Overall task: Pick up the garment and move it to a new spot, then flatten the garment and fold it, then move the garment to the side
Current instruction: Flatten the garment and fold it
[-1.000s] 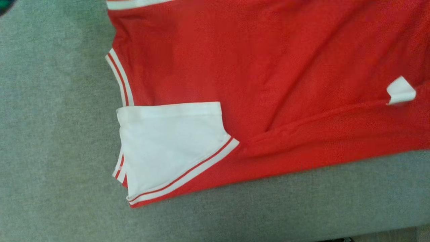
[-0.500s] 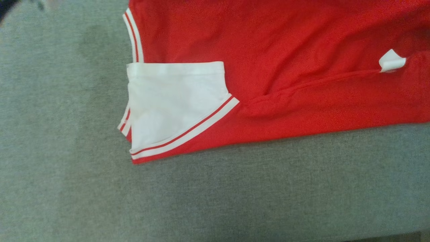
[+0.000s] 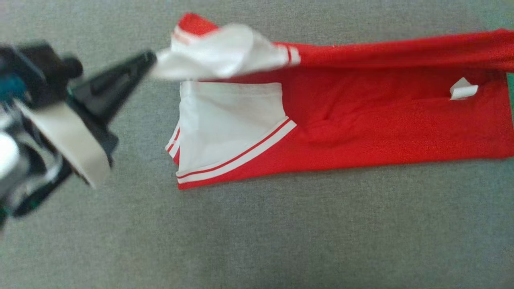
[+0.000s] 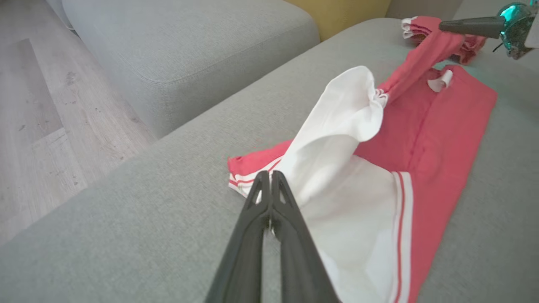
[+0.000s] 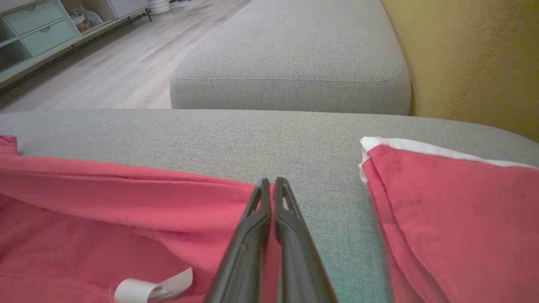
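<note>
Right, field notes. Your left claw [image 3: 150, 59] is clenched on the shirt [image 3: 381, 132], fingers pinched together on a white sleeve [image 3: 217, 50]. That sleeve is raised off the sofa [image 3: 281, 241] and billows just beyond the tips.

Your right claw [image 5: 269, 183] is also squeezed closed, gripping the shirt's red far edge. Seen from your left wrist, that edge rises to its tips as a taut band running from claw to claw.

The shirt's long axis runs straight away from the left claw's tips toward the right claw. The sleeve end points at the left claw and the body stretches off to the right one.

The rest of the shirt lies flat on the sofa, below the raised band. A second white sleeve [image 3: 229, 120] lies folded flat just past the left tips. A white tag [image 5: 147, 288] curls up beside the right claw's fingers, on their left. More red cloth with a white border [image 5: 442, 202] lies to the right of those fingers, apart from them.
</note>
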Robot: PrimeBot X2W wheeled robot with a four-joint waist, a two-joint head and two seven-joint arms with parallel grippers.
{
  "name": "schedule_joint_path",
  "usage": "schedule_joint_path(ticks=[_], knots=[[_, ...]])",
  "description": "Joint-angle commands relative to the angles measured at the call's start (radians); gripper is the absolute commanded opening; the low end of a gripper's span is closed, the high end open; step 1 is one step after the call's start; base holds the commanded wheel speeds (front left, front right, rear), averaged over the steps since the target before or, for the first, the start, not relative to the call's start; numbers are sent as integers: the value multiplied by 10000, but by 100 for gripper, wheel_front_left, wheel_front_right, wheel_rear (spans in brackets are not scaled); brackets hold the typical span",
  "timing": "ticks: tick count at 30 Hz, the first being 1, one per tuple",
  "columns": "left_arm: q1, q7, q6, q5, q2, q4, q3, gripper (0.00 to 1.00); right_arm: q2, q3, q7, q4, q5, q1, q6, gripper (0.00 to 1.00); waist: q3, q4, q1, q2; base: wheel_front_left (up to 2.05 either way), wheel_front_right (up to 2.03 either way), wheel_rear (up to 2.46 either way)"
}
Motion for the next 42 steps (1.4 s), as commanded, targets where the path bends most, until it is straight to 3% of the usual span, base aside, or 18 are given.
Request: schedule_joint_path(ticks=[1, 7, 9, 10, 11, 12, 13, 14, 15, 21, 25, 27, 32, 37, 40, 41, 42], knots=[[131, -135, 235, 200, 562, -373, 509, 0, -553, -178, -147, -165, 118, 495, -7, 0, -48, 19, 2, -1, 0, 0, 0], [1681, -690, 966, 379, 537, -967, 433, 0, -486, -485, -321, -245, 116, 1476, -7, 0, -219, 88, 2, -1, 0, 0, 0], [2097, -960, 1128, 378, 407, -975, 424, 0, -432, -593, -358, -288, 104, 1811, -7, 9, -253, 117, 2, -1, 0, 0, 0], [2290, -1070, 1190, 363, 330, -951, 420, 0, -388, -668, -374, -282, 101, 1955, -7, 22, -263, 129, 2, -1, 0, 0, 0], [2455, -1215, 1272, 361, 234, -906, 418, 0, -315, -761, -389, -237, 101, 2091, -7, 87, -270, 139, 2, -1, 0, 0, 0], [2588, -1444, 1380, 399, 104, -841, 420, 0, -204, -885, -410, -175, 102, 2207, -7, 100, -276, 146, 2, -1, 0, 0, 0], [2736, -1655, 1524, 394, -44, -732, 422, 13, -71, -1031, -438, -122, 72, 2308, -7, 100, -286, 153, 2, -1, 0, 0, 0], [2860, -1794, 1657, 489, -171, -590, 420, 47, 61, -1160, -466, -108, 4, 2409, -7, 100, -303, 160, 2, -1, 0, 0, 0], [2988, -1970, 1851, 632, -323, -399, 418, 100, 204, -1307, -494, -107, -74, 2525, -7, 100, -333, 165, 2, -1, 0, 0, 0], [4154, -3655, 3785, 984, -1926, 1043, 1070, 100, 1199, -2651, -578, -156, -697, 3576, -7, 100, -727, 288, 2, -1, 0, 0, 0], [5380, -3786, 4898, 2014, -3424, 1402, 2910, 100, 2132, -4075, -584, -472, -1368, 4513, -7, 100, -1031, 562, 2, -1, 0, 0, 0], [6270, -3789, 5041, 2848, -4137, 1405, 3879, 100, 2584, -4657, -585, -599, -1658, 4881, -7, 100, -1168, 706, 2, -1, 0, 0, 0], [8093, -3791, 4720, 4814, -5809, 1331, 5714, 100, 3547, -5911, -552, -107, -2172, 5156, -7, 100, -1460, 1236, 2, -1, 0, 0, 0], [9238, -3792, 3679, 5961, -7143, 1431, 6781, 100, 4215, -6790, 112, 808, -2793, 4861, -7, 100, -1578, 1722, 2, -1, 0, 0, 0], [9616, -3793, 2987, 6304, -7736, 1649, 7280, 100, 4454, -7217, 975, 1515, -3343, 4864, -7, 100, -1610, 1946, 2, -1, 0, 0, 0], [9616, -3793, 2987, 6304, -7736, 1649, 7280, 100, 4454, -7217, 975, 1515, -3343, 4864, -7, 100, -1610, 1946, 2, -1, 0, 0, 0], [9727, -3793, 2757, 6343, -7920, 1697, 7490, 100, 4577, -7318, 1277, 1592, -3514, 4864, -7, 96, -1621, 1984, 2, -1, 0, 0, 0]])
